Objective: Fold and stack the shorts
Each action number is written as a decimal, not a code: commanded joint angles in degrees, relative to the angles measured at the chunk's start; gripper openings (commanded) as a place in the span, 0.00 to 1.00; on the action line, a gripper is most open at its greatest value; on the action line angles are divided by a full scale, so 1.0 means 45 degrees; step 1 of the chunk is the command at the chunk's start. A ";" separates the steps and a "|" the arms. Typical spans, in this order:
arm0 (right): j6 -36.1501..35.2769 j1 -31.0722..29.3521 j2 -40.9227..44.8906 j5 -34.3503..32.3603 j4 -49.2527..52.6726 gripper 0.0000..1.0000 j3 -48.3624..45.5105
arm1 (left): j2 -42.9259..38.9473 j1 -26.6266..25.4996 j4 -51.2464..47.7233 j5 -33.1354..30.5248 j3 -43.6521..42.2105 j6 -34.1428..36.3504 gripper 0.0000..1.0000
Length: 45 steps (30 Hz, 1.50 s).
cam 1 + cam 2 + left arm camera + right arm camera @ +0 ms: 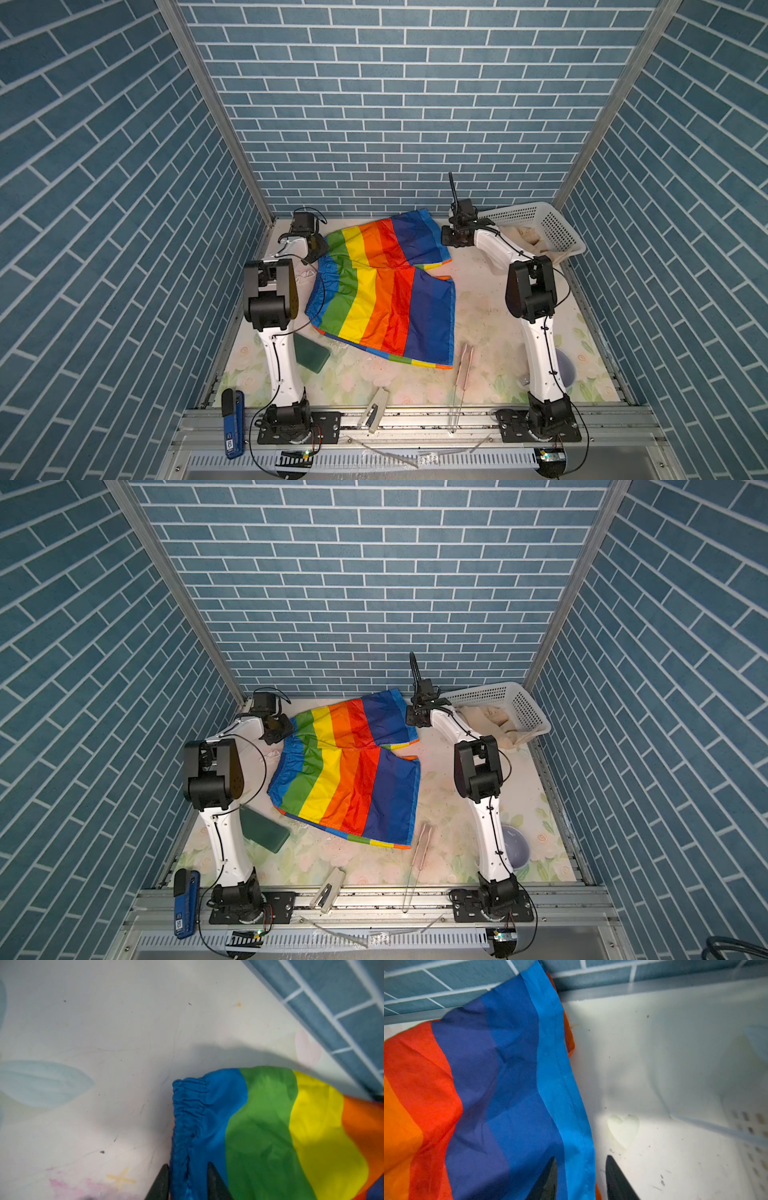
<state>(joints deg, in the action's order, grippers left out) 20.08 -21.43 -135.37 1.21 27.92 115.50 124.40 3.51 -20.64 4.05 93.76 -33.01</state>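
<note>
Rainbow shorts spread flat, both sets of fingers slack at the far corners.

In both top views the rainbow shorts [382, 291] lie mid-bench [490, 324], waistband at 9 o'clock, legs at 3; the beige shorts [525, 241] sit in the basket [559, 230] at 2 o'clock. Left wrist view: the left fingers [162, 1184] stand parted astride the blue waistband [187, 1115], not pinching. Right wrist view: the right fingers [616, 1180] gape astride the leg hem [571, 1088], holding nothing. To fold well, I judge, pinch both far corners together and carry them evenly toward 6 o'clock, keeping the cloth taut.
</note>
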 commanded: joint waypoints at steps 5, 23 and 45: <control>-0.0553 -0.0435 0.3309 -0.0802 -0.0127 0.50 -0.3178 | -0.2272 0.0080 -0.0536 -0.0594 -0.1183 0.0085 0.56; -0.3453 -0.5095 0.9687 -0.1756 0.0235 0.54 -1.1600 | -0.9556 -0.1351 -0.1286 -0.1891 -0.9116 -0.0991 0.51; -0.2704 -0.7381 1.0917 -0.0865 0.0983 0.69 -1.3988 | -0.9757 -0.1585 -0.1170 -0.2164 -1.1901 -0.1306 0.66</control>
<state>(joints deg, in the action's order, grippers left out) 7.20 -54.17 -87.46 -1.93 31.03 54.11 79.24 -3.46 -27.00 -5.43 40.82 -38.44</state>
